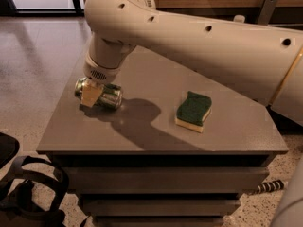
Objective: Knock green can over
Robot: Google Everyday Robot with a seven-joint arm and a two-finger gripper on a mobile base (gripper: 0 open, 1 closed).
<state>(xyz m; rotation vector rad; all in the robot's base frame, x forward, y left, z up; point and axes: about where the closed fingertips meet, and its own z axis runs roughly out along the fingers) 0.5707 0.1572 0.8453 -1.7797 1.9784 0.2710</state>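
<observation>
The green can (112, 98) lies on its side near the left edge of the grey table (156, 143), its silver end pointing left. My gripper (94, 91) comes down from the big white arm (199, 41) and sits right over the can's middle, shut on it, with one tan finger (90, 95) across the can's front. The can's underside rests at table level with its shadow close beneath it.
A green-and-yellow sponge (193, 110) lies at the table's right-middle. The arm covers the table's back right. A black strap-like object (28, 193) lies on the floor at the lower left, and a cable end (266, 187) at the lower right.
</observation>
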